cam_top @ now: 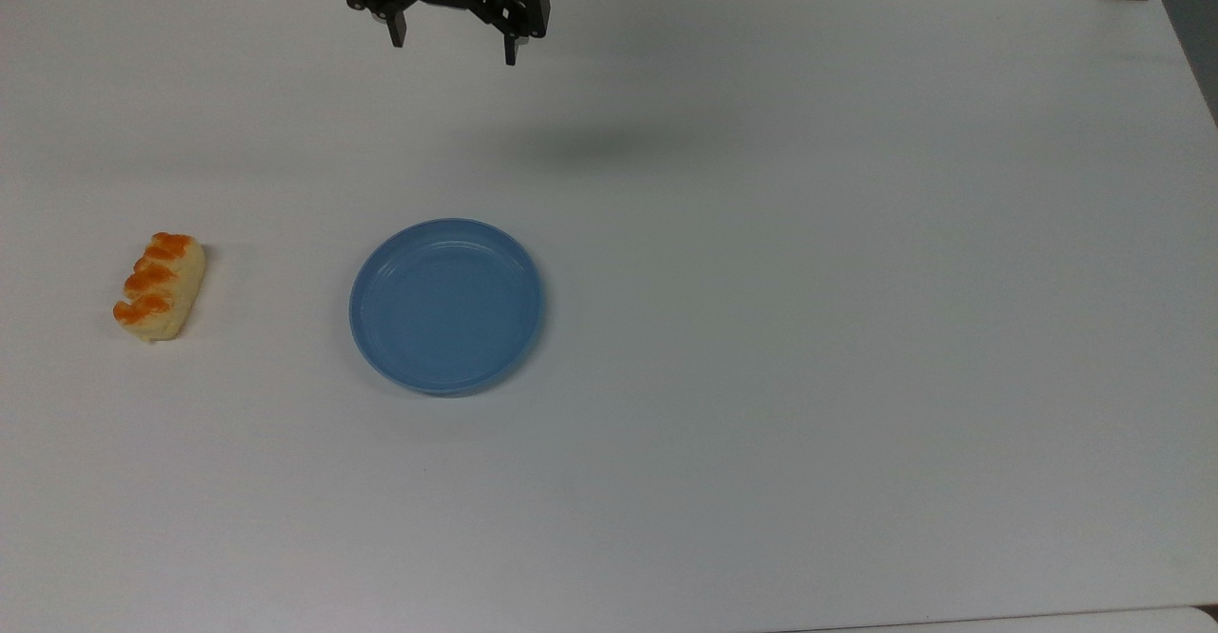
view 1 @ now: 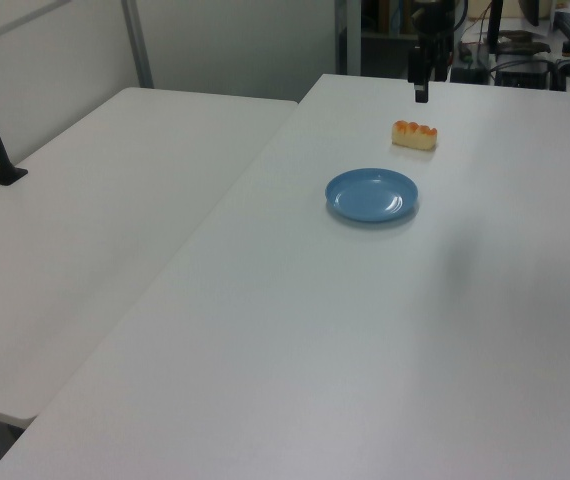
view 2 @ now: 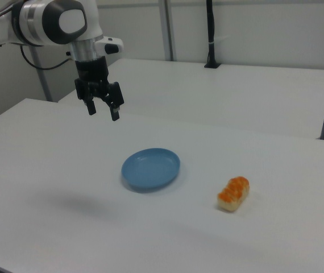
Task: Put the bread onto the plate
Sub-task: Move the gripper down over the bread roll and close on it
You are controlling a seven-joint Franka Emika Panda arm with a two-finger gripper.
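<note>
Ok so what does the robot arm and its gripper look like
The arm is white and rounded, with dark grey joint bands and a grey circular cap. A black cable trails behind it. The gripper is black and blocky, with two slim black fingers.

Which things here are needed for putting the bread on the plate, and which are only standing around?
Needed: bread, plate, gripper with fingers open, holding nothing.
Only around: black post on the second table; the cluttered desk behind.

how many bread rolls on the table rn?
1. The bread lies on the white table at the top view's left, apart from the empty blue plate. Nothing on the table could hide another.
</note>
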